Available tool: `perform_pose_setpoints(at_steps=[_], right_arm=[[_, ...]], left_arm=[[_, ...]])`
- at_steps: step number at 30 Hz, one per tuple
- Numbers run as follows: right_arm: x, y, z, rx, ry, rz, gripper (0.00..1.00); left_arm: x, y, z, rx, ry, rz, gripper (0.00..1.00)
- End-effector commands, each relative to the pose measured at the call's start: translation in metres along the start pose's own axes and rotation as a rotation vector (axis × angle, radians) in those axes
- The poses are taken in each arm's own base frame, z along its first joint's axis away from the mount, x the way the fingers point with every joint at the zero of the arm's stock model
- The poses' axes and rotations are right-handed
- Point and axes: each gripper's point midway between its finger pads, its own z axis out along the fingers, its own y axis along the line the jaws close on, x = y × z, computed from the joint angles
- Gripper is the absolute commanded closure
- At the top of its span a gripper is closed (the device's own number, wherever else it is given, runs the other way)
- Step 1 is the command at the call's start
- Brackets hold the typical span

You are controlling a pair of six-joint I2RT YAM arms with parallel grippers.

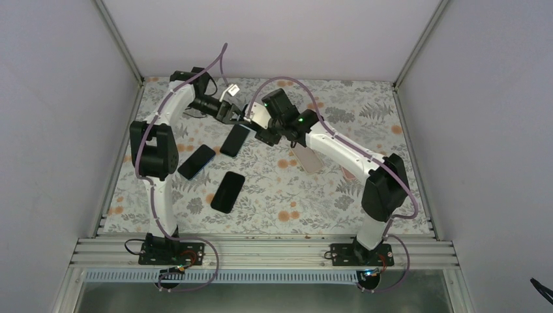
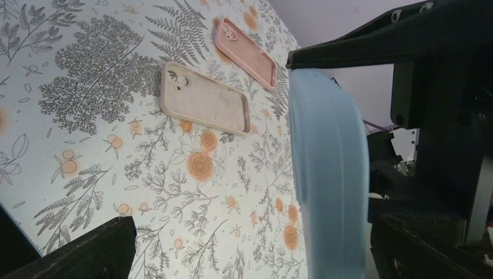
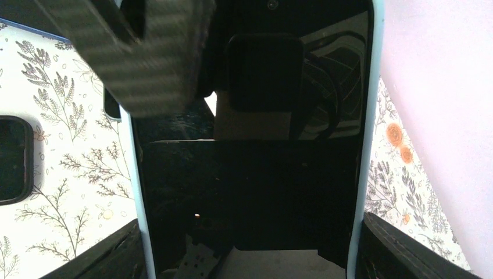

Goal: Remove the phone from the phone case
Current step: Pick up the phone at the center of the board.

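Note:
A phone with a black screen (image 3: pixel 250 174) sits in a light blue case (image 3: pixel 361 145), held up above the table at the back middle (image 1: pixel 257 116). My right gripper (image 3: pixel 247 244) is shut on the case's two long edges; it shows in the top view (image 1: pixel 266 128). My left gripper (image 2: pixel 253 244) is open, its jaws wide apart. The blue case (image 2: pixel 331 174) stands edge-on between its fingers, close to the right finger (image 2: pixel 430 244). One left finger (image 3: pixel 145 52) lies across the screen's upper left corner. In the top view the left gripper (image 1: pixel 235 116) meets the phone from the left.
Three bare black phones lie left of centre (image 1: pixel 235 140), (image 1: pixel 196 162), (image 1: pixel 227 192). A beige case (image 2: pixel 204 106) and a pink case (image 2: pixel 245 53) lie empty on the floral cloth under the right arm; the beige one shows in the top view (image 1: pixel 306 158). White walls enclose the table.

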Motion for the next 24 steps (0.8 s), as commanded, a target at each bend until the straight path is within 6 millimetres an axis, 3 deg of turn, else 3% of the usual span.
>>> perform_pose_setpoints(at_steps=[1, 5, 8, 12, 18, 21, 23, 24], right_arm=[[-0.027, -0.002, 0.0, 0.012, -0.068, 0.006, 0.43], [-0.031, 0.0, 0.003, 0.012, -0.071, -0.002, 0.43], [-0.033, -0.002, 0.004, 0.021, -0.079, 0.001, 0.43], [-0.036, -0.007, 0.001, 0.044, -0.091, 0.009, 0.44], [-0.041, -0.015, -0.01, 0.07, -0.116, 0.013, 0.41], [-0.04, -0.014, -0.014, 0.063, -0.115, 0.006, 0.23], [-0.036, -0.011, -0.018, 0.044, -0.109, 0.003, 0.02], [-0.032, -0.008, -0.021, 0.018, -0.099, -0.009, 0.0]], left_arm=[[-0.014, -0.006, 0.002, 0.055, -0.043, 0.015, 0.02], [-0.018, -0.013, 0.006, 0.074, -0.038, 0.031, 0.09], [-0.016, -0.02, 0.008, 0.1, -0.038, 0.043, 0.28], [-0.012, -0.021, 0.008, 0.103, -0.035, 0.041, 0.67], [-0.01, -0.026, 0.007, 0.107, -0.036, 0.047, 0.87], [-0.014, -0.032, 0.005, 0.111, -0.046, 0.066, 0.93], [-0.017, -0.039, 0.003, 0.104, -0.049, 0.1, 0.98], [-0.019, -0.044, 0.002, 0.09, -0.043, 0.135, 0.98]])
